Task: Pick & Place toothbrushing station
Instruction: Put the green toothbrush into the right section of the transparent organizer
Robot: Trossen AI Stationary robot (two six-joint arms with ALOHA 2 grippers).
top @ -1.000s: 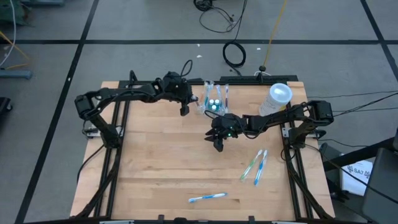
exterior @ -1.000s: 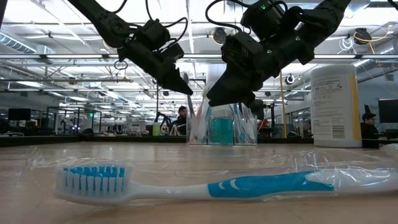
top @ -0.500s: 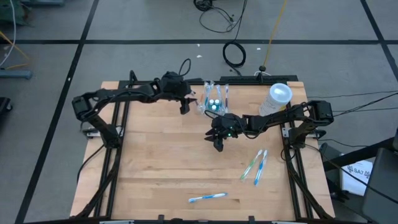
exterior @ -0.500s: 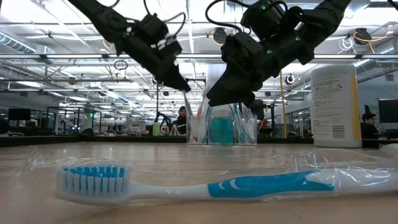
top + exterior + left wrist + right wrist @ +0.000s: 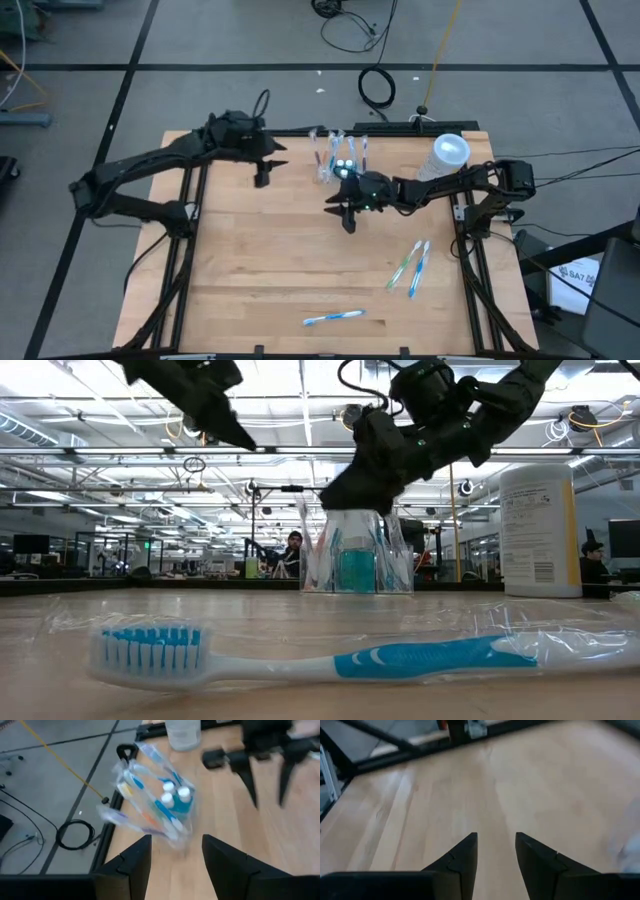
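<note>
Nearest the front edge of the tabletop (image 5: 260, 270) lies a wrapped blue-and-white toothbrush (image 5: 334, 317), and a pair of wrapped toothbrushes (image 5: 410, 266) rests farther in toward the right side. Past them, near the middle, the right tool (image 5: 347, 222) hangs just in front of the toothbrushing station (image 5: 340, 160), its two dark fingers (image 5: 461, 857) parted with bare wood between them — it holds nothing. Over on the left, the left tool (image 5: 262, 179) is off the wood and beside the station, apart from it, its fingers (image 5: 131, 865) spread and empty. At the far edge the station stands upright, clear-walled, with brushes and small white-capped bottles showing through; a larger whitish cylinder (image 5: 445, 158) stands well to its right. Judging by its thin see-through plastic, the station is probably light, stiff and slick — likely to tip or skid, so a low grip across its narrow walls seems safest.
</note>
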